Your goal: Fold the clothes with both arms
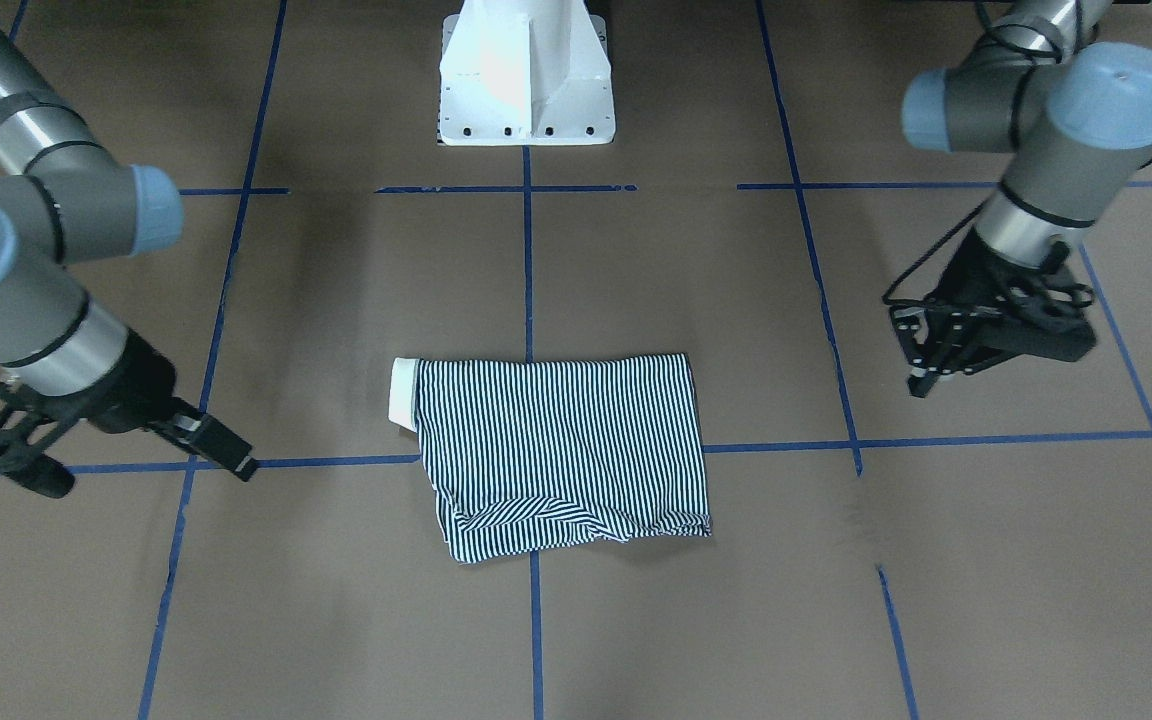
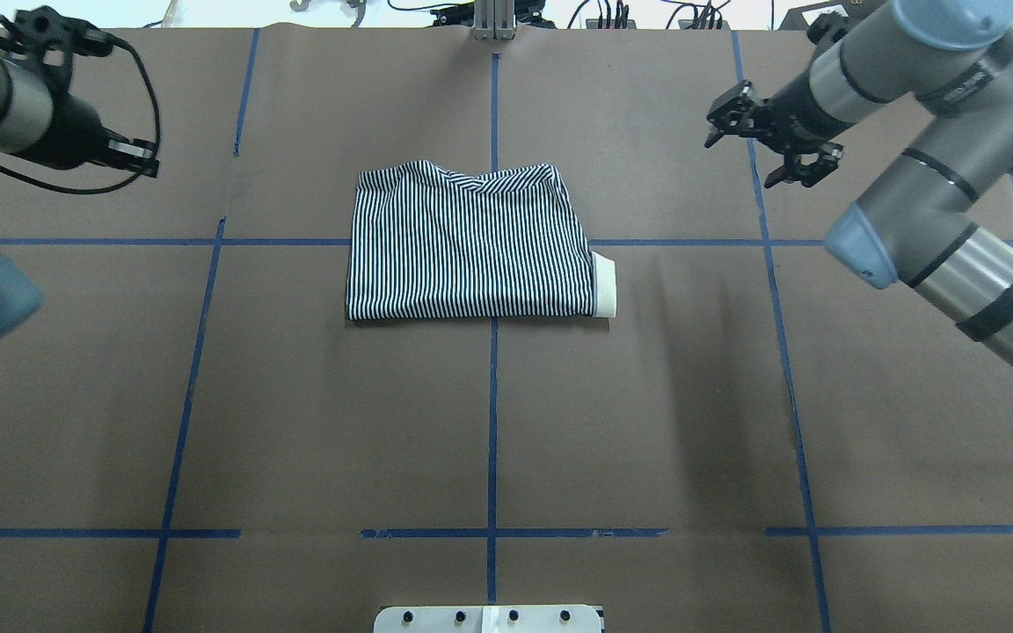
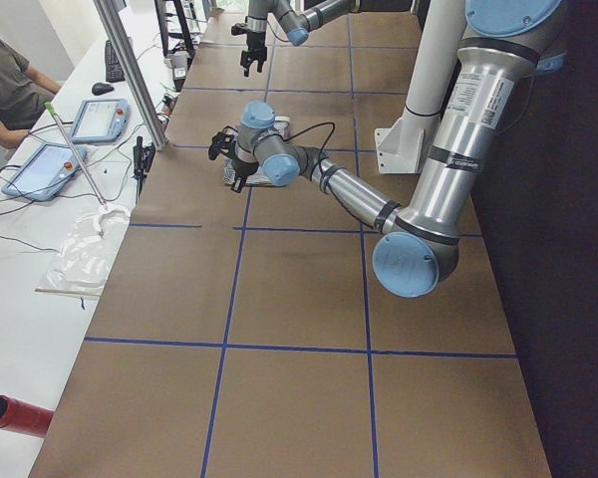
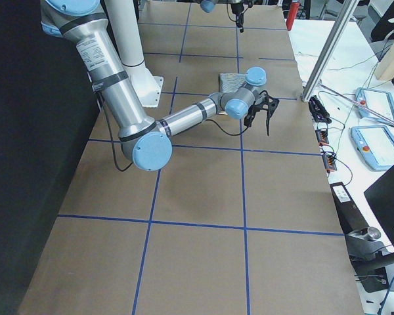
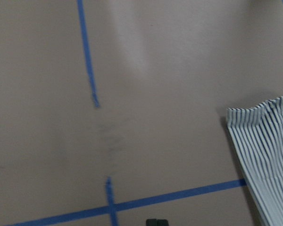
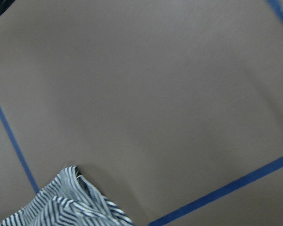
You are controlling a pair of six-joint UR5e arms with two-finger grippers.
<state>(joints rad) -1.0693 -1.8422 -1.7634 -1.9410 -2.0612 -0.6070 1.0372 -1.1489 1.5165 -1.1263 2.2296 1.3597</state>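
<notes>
— Shirt (image 1: 556,440)?
— Folded into a rough rectangle, flat on the worktop (image 1: 936,600), about the middle. Straddles the central tape line (image 1: 528,270) and one cross line. Lies well apart from the pedestal (image 1: 526,80).
— Collar (image 1: 402,390)?
— Pokes out as a cream strip at the end toward the robot's right. Plain and flat against the worktop.
— Edges?
— Neat along the side nearer the pedestal. Rumpled along the far side, with a flap (image 1: 536,520) of slanting stripes turned over there.
— Left end effector (image 1: 921,385)?
— Hangs above the worktop off the shirt's left end, well apart from it. Pinched together to a single tip in the front view, with no cloth in it.
— Right end effector (image 1: 244,466)?
— Hovers low off the collar end, likewise well apart from the shirt. Seen as one dark bar from the front and as a cluster of black parts from overhead. Fingers wide apart.
— Wrist views?
— Brown worktop and blue tape in both, with only a striped corner of the shirt at the frame edge of each.
— Beside the worktop?
— A seated person (image 3: 5,80) at a white desk (image 3: 20,259) in the left side view, near a tablet (image 3: 98,119).
</notes>
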